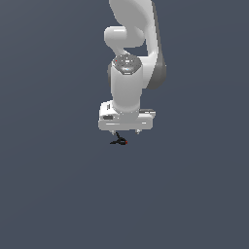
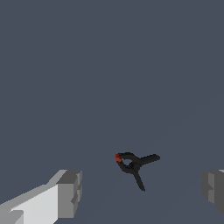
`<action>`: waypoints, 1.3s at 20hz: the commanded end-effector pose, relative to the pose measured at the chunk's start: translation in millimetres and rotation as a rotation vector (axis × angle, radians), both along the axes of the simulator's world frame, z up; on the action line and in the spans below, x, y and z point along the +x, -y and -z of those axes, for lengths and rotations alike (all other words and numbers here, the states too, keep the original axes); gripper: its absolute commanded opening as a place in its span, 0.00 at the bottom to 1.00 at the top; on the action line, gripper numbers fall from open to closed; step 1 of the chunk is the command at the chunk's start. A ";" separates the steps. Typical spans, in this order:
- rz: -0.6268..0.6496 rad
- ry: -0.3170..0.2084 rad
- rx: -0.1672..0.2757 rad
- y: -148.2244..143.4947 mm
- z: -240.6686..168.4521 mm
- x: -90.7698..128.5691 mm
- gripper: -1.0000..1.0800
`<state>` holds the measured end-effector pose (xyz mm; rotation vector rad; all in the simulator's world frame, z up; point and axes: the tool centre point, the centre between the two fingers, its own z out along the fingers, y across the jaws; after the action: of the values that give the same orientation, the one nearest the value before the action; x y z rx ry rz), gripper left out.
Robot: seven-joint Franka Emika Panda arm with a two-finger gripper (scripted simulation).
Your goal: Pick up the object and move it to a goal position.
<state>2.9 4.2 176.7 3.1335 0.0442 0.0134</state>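
Below the white arm (image 1: 129, 73) in the exterior view, the gripper (image 1: 126, 132) hangs pointing down over a plain dark grey floor (image 1: 48, 194), and the object (image 1: 118, 141) shows only as a tiny black speck with a red-orange dot just under the gripper's underside, perhaps a little toward the exterior view's left of its middle. The wrist view makes the shape clear: the object (image 2: 133, 165) is a small black clamp-like piece with two thin legs spread apart and a red-orange tip, lying on the floor between the two fingers (image 2: 70, 192), touching neither. The jaws stand wide apart with nothing held. Bare floor surrounds the object on every side, with no edge in sight in either view.
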 end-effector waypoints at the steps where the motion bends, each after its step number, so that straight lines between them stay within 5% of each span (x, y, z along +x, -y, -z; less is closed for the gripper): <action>1: 0.000 0.000 0.000 0.0 0.0 0.0 0.96; 16: -0.005 -0.030 -0.016 7.0 2.4 -9.7 0.96; 26: -0.118 -0.031 -0.018 10.9 14.9 -13.5 0.96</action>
<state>-9.8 -5.9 164.4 3.1111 0.1922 -0.0344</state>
